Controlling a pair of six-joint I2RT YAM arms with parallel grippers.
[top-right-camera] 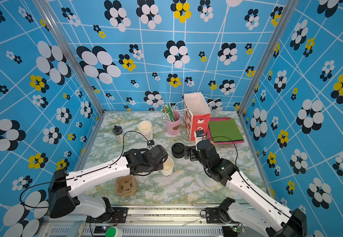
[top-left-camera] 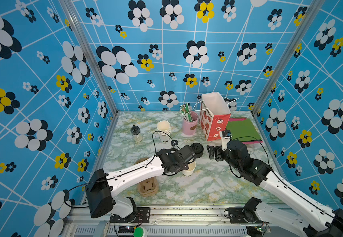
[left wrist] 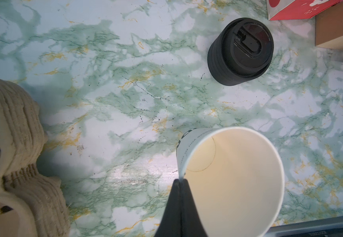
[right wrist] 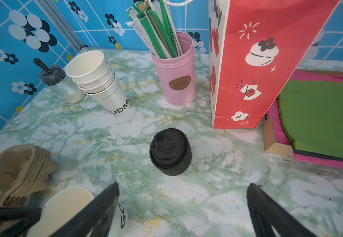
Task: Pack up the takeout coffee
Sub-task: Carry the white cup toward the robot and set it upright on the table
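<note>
My left hand (left wrist: pixel 179 181) is clamped on the cup (left wrist: pixel 234 180) rim, one finger inside and one outside. No lid on it yet. It's thin paper, light, and probably squashes easily, so go gentle. My right hand (right wrist: pixel 183 185) is spread wide, with the lids (right wrist: pixel 170 151) just ahead of it.

Readable lettering, right wrist view
"Sweet" on the pink tin (right wrist: pixel 173 82), upper centre; "ODM" on the cup stack (right wrist: pixel 104 88), to its left; "Day" on the red bag (right wrist: pixel 259 71), top; "GO" on the single cup (right wrist: pixel 63 207), bottom left.
</note>
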